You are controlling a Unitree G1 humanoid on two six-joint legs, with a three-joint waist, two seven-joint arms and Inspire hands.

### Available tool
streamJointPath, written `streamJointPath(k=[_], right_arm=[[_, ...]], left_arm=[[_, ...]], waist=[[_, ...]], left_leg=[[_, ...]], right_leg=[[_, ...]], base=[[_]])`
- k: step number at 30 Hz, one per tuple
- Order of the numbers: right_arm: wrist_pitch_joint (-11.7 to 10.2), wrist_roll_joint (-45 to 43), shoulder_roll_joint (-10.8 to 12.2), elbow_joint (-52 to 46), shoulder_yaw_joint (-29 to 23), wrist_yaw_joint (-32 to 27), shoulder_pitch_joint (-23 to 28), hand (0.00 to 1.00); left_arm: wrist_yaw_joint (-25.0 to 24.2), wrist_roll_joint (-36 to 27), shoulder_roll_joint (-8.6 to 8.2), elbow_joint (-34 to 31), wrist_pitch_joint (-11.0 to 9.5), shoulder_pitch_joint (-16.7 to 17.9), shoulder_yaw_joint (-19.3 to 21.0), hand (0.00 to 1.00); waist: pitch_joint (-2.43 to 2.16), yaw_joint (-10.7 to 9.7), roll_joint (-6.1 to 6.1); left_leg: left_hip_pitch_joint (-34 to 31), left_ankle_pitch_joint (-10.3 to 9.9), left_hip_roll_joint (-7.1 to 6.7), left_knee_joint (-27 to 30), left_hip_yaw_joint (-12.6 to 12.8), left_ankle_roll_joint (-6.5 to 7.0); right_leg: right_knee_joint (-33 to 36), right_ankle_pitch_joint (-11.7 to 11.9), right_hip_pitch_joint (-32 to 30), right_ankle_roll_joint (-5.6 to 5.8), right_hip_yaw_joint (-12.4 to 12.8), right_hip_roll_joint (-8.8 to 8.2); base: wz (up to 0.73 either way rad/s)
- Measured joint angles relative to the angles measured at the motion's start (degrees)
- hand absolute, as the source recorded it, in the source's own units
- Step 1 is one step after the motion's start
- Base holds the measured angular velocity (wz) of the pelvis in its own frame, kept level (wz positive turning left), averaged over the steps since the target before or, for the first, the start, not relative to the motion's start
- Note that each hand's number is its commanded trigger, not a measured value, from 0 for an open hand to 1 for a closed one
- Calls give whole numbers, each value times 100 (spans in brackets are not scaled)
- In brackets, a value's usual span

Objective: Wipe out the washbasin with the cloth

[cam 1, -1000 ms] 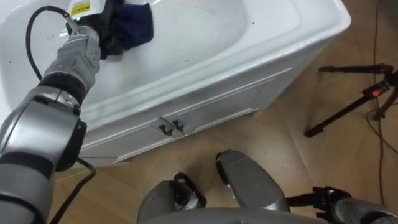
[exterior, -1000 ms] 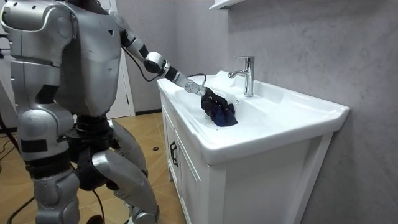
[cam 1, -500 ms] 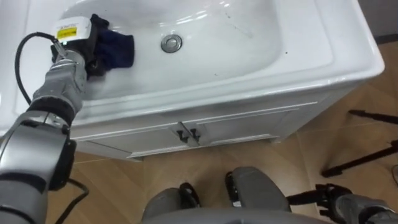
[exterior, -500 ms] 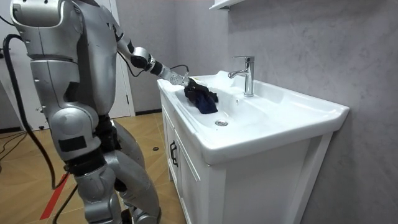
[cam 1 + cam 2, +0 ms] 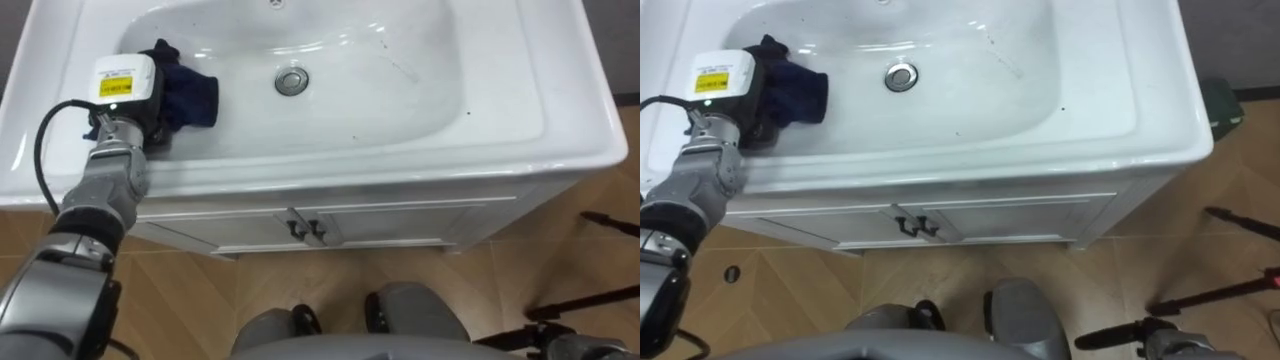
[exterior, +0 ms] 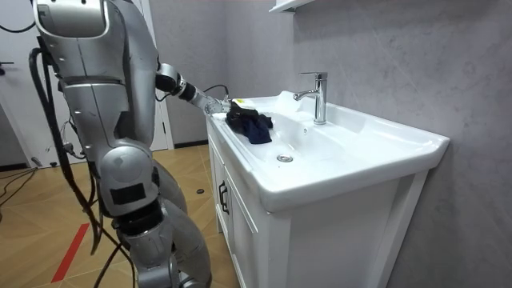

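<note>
The white basin (image 5: pixel 420 90) tops a white cabinet, and I stand at its front. A dark blue cloth (image 5: pixel 192 92) lies bunched on the basin's left slope, left of the drain (image 5: pixel 291 81). My left hand (image 5: pixel 125 100) rests at the basin's left rim with its dark fingers curled into the cloth. In the room view the left hand (image 6: pixel 214 103) reaches over the far end of the basin (image 6: pixel 360 152) to the cloth (image 6: pixel 250 124). My right hand (image 5: pixel 585 347) hangs low at the lower right edge, idle.
A chrome tap (image 6: pixel 318 96) stands at the back of the basin by the grey wall. The cabinet doors carry two dark handles (image 5: pixel 305 231). Black tripod legs (image 5: pixel 600 300) lie on the wooden floor to my right.
My left hand has dragged the cloth from the middle of the basin, over the drain, to its left slope. The drain now shows. My body and the eye views have shifted.
</note>
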Motion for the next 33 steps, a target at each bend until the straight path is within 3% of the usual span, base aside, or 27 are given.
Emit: streamJointPath(k=[5, 6, 7, 11, 17, 19, 21, 26, 30, 33], right_arm=[[-142, 327, 2, -1, 113, 29, 3, 0], [-198, 339, 2, -4, 122, 59, -11, 0], [-228, 351, 2, -4, 221, 71, -10, 0], [-311, 359, -5, -3, 428, 99, 25, 0], [-391, 344, 2, -5, 557, 138, -9, 0], [-424, 318, 21, -7, 568, 200, -21, 0], [-436, 314, 23, -11, 557, 237, -35, 0], [-421, 311, 3, -12, 552, 294, -73, 0], [-379, 302, 17, -27, 555, 315, -96, 0], [-348, 279, 17, -25, 555, 347, -134, 0]], left_arm=[[3, -20, -130, 56, 139, -83, -5, 100], [-4, -28, -179, 81, 182, -158, -19, 100], [-4, -33, -224, 118, 228, -259, -73, 100], [-145, -198, -309, 158, 271, -526, -301, 100], [-269, -627, -650, 221, 474, -928, -665, 100], [-324, -846, -777, 224, 511, -1114, -797, 100], [-423, -965, -874, 263, 523, -1214, -807, 100], [-506, -1337, -981, 262, 534, -1335, -950, 100], [-636, -1509, -1178, 275, 624, -1552, -1002, 100], [-654, -1660, -1166, 291, 657, -1649, -1148, 100]], waist=[[60, -32, -34], [80, -85, -30], [140, -137, -40], [215, -207, -61], [250, -512, -8], [298, -614, -6], [304, -654, -8], [321, -874, -1], [337, -1004, 8], [351, -1103, 27]], left_leg=[[48, -1, 13, 36, 5, 0], [-10, -3, 17, 97, 8, 0], [-34, -6, 26, 121, 8, 2], [-128, -8, 17, 116, 12, 6], [-308, -112, 6, 210, 90, 95], [-330, -161, -12, 209, 144, 152], [-316, -168, -13, 213, 238, 164], [-335, -207, -70, 275, 339, 217], [-432, -248, -91, 385, 403, 280], [-462, -284, -92, 385, 452, 290]], right_leg=[[13, -49, 73, -47, -57, -8], [13, -53, 62, -51, -119, -21], [20, -54, 62, -52, -158, -23], [23, -48, -35, -56, -197, -30], [55, -39, -195, -12, -270, -82], [138, -68, -295, 40, -240, -107], [164, -83, -334, 68, -175, -121], [337, -157, -452, 137, -59, -192], [495, -191, -613, 186, 61, -231], [537, -184, -646, 206, 76, -236]], base=[[7], [24], [24], [8], [7], [0], [-10], [-9], [-9], [-1]])
